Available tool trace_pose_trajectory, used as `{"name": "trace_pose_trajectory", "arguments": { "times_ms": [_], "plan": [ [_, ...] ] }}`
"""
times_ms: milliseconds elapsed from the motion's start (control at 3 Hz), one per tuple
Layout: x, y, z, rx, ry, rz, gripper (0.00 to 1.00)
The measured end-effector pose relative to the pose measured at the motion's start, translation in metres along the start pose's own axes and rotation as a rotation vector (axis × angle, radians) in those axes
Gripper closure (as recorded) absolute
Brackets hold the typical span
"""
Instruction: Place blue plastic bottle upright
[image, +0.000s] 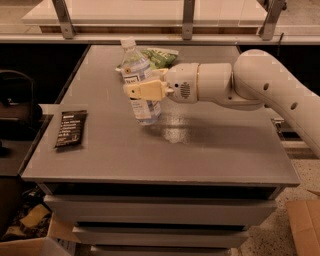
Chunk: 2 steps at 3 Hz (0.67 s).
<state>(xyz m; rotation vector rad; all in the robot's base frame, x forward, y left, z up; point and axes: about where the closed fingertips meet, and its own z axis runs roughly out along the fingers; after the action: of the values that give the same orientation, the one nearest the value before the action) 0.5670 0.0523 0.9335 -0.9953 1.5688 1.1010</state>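
The blue plastic bottle (141, 108) stands on its base on the grey table (215, 145), left of the middle, leaning slightly to the left. Its white cap (128, 43) is at the top. My gripper (135, 84) reaches in from the right at label height. One yellow finger (146, 90) lies across the front of the bottle, and the other is hidden behind it. The gripper is shut on the bottle.
A green snack bag (161, 56) lies just behind the bottle. A flat black wrapper packet (70, 128) lies near the table's left edge. A rail with metal posts (188, 19) runs along the back. A cardboard box (305, 225) sits on the floor at the lower right.
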Motion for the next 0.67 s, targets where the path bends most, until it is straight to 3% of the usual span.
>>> {"name": "trace_pose_trajectory", "arguments": {
  "times_ms": [667],
  "plan": [
    [0.0096, 0.0096, -0.0022, -0.049, -0.043, -0.059, 1.0]
  ]
}}
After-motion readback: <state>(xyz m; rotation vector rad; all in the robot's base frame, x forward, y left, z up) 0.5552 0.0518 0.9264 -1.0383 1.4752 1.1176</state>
